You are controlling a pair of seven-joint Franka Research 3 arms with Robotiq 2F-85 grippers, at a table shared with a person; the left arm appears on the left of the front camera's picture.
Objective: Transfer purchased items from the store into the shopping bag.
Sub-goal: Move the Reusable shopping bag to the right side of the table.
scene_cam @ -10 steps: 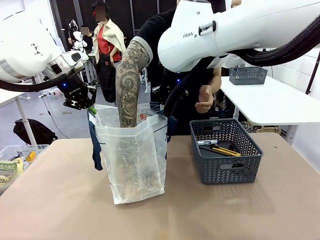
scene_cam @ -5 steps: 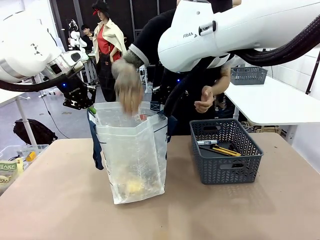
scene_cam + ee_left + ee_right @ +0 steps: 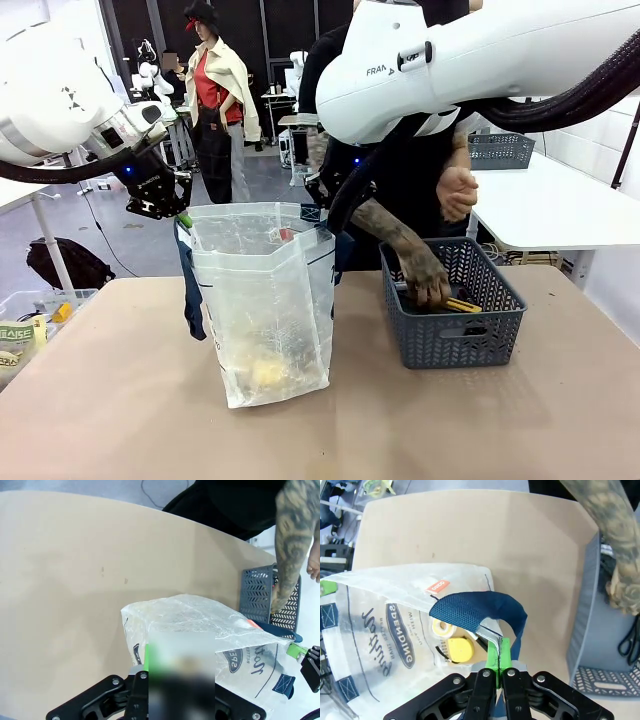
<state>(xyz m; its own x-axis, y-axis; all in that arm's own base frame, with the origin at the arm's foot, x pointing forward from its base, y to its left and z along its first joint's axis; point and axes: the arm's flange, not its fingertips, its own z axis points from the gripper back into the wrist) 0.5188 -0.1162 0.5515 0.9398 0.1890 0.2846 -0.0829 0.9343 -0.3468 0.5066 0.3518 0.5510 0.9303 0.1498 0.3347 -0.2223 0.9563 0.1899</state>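
The shopping bag [image 3: 265,300] stands upright mid-table, its mouth held wide. My left gripper [image 3: 178,214] is shut on its left rim. In the right wrist view my right gripper [image 3: 499,650] is shut on the rim beside the navy handle [image 3: 480,610]. A small yellow piece [image 3: 459,650] lies at the bag's bottom [image 3: 268,372]. The store, a dark grey basket [image 3: 450,335], sits right of the bag with pens [image 3: 462,304] inside. The person's hand [image 3: 430,287] reaches into the basket. In the left wrist view the bag [image 3: 200,625] lies just beyond my blurred fingers [image 3: 148,656].
Bare tan table [image 3: 120,400] spreads in front of and left of the bag. A clear bin of oddments [image 3: 40,312] sits off the left edge. A white side table [image 3: 560,205] at far right carries another grey basket [image 3: 497,150].
The person's arm has come up out of the bag and swung right, down into the basket. A yellow piece now lies at the bag's bottom. Both grippers have kept still.
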